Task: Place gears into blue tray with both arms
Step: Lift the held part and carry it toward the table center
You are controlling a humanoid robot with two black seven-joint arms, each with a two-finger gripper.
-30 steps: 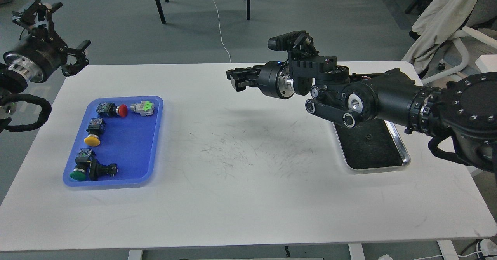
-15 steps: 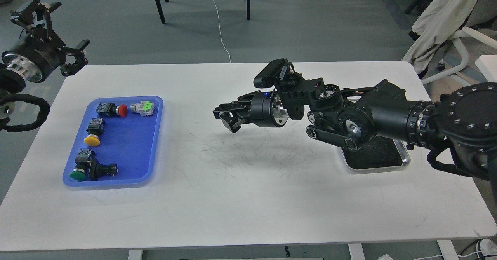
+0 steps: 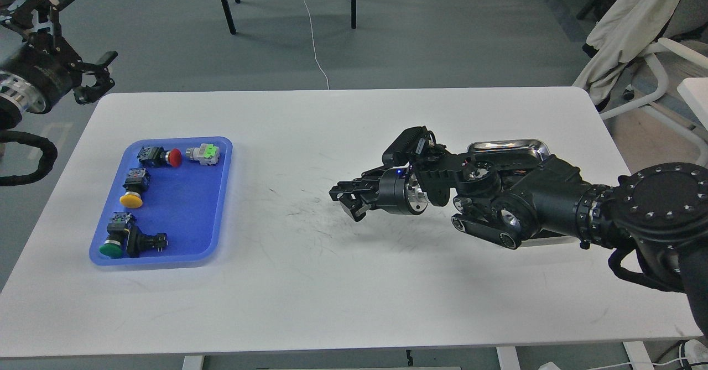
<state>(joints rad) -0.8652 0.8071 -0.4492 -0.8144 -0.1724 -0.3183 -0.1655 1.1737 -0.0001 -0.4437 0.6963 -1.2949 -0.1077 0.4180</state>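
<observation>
The blue tray (image 3: 185, 204) lies on the left of the white table and holds several push-button switches. No gears show in this view. My right gripper (image 3: 344, 201) hovers low over the middle of the table, pointing left toward the blue tray, its two fingers closed. My left gripper (image 3: 109, 70) hangs open in the air beyond the table's far left corner, well above and behind the blue tray.
A shiny steel tray (image 3: 506, 146) sits on the right of the table, mostly covered by my right arm. Scuff marks streak the table's middle (image 3: 359, 232). Chair legs and a cable lie on the floor beyond the far edge.
My right arm dropped from high over the table's back to low over its middle, now covering the steel tray. My left gripper drifted up and to the left.
</observation>
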